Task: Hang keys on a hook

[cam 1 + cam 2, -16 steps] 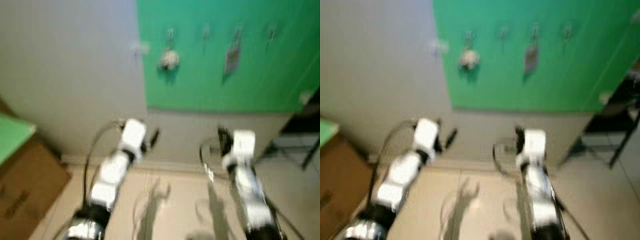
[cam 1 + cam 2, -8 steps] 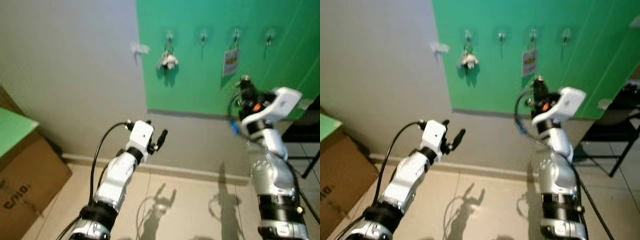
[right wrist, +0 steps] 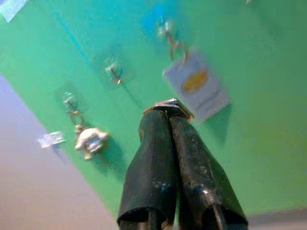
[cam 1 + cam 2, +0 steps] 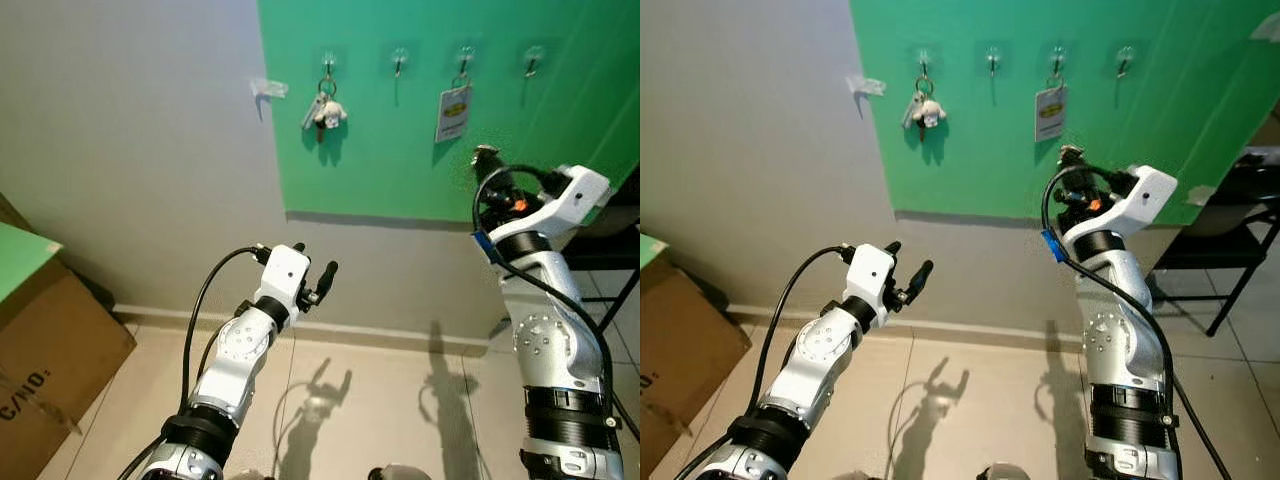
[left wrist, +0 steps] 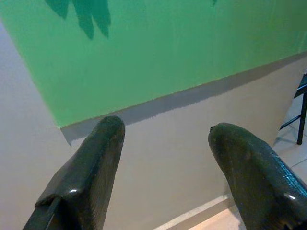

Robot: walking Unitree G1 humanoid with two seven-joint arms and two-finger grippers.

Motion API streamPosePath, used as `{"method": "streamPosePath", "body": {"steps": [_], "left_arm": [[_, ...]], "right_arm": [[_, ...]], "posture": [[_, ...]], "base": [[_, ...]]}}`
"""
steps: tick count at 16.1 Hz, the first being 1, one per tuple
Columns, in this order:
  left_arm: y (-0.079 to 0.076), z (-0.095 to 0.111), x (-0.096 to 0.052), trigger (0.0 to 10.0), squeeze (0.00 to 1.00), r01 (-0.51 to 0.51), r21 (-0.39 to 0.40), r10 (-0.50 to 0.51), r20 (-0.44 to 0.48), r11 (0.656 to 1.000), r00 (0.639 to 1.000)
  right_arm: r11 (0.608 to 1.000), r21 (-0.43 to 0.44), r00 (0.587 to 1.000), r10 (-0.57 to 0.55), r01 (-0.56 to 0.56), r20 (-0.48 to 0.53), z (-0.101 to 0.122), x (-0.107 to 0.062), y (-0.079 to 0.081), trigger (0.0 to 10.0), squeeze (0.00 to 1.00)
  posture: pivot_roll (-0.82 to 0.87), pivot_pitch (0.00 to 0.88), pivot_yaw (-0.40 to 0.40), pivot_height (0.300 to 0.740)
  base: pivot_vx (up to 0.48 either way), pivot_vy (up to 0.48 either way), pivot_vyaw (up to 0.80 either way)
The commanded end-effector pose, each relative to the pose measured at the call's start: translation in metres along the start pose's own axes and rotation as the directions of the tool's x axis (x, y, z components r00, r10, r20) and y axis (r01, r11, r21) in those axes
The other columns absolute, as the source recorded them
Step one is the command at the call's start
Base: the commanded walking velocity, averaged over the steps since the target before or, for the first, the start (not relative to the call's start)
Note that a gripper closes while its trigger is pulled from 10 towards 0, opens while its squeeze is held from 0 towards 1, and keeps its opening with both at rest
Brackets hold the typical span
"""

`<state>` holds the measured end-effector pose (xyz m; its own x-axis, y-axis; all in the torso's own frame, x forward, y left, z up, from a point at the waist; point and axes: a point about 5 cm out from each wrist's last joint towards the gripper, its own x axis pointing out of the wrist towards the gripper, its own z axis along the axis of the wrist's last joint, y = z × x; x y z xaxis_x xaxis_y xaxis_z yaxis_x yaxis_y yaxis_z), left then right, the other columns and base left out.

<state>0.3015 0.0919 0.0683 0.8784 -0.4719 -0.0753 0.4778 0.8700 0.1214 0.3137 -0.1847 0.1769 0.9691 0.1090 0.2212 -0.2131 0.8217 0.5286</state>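
Green paneling [image 4: 400,150] covers the upper right of the left eye view, set against a grey wall [image 4: 130,150] that fills the upper left, with pale floor tiles [image 4: 380,400] along the bottom and a cardboard box [image 4: 50,330] at the lower left edge. Across the top of the green panel runs a row of four small hooks: the first hook [image 4: 327,62] carries a key ring with a white charm [image 4: 325,112], the second hook [image 4: 399,60] is bare, the third hook [image 4: 464,58] holds a white and yellow tag [image 4: 453,112], and the fourth hook [image 4: 533,58] at the upper right is also bare. The right arm rises at the right of the frame, and the right claw [image 4: 484,158] sits below the tag; in the right wrist view its fingers [image 3: 158,143] are pressed together with a sliver of metal, probably the keys [image 3: 169,104], pinched at the tips. From there the free second hook lies up and to the left of the claw, the fourth up and to the right, both near but apart. The right arm is plainly the nearer one. Lower in the middle of the frame, the left claw [image 4: 318,282] hangs with its fingers spread and nothing between them, pointing at the bare wall below the panel.
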Motion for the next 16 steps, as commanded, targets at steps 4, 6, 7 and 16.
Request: {"method": "streamPosePath", "body": {"steps": [4,6,7,16], "left_arm": [[-0.001,0.003,0.001,10.0,0.0,-0.004,0.007,0.004,0.01,1.0,1.0],[-0.003,0.002,0.0,10.0,0.0,-0.003,0.003,0.003,0.009,1.0,1.0],[-0.003,0.001,0.0,10.0,0.0,-0.004,0.002,0.004,0.007,1.0,1.0],[-0.004,-0.001,0.0,10.0,0.0,0.004,-0.003,-0.004,-0.008,1.0,1.0]], "right_arm": [[0.972,0.214,0.985,0.119,-0.091,-0.122,0.001,0.0,0.016,10.0,0.0],[0.957,0.286,0.983,0.093,-0.045,-0.155,-0.001,0.0,0.012,10.0,0.0],[0.948,0.317,0.983,0.082,-0.025,-0.167,-0.001,0.0,0.009,10.0,0.0],[0.839,0.419,0.9,-0.174,0.348,-0.4,-0.021,-0.001,-0.022,10.0,0.0]], "posture": [[-0.16,0.053,0.012,0.74],[-0.16,0.054,0.007,0.74],[-0.16,0.054,0.005,0.74],[-0.16,0.049,0.004,0.74]], "base": [[0.0,0.0,0.0],[0.0,0.0,0.0],[0.0,0.0,0.0],[0.0,0.0,0.0]]}}
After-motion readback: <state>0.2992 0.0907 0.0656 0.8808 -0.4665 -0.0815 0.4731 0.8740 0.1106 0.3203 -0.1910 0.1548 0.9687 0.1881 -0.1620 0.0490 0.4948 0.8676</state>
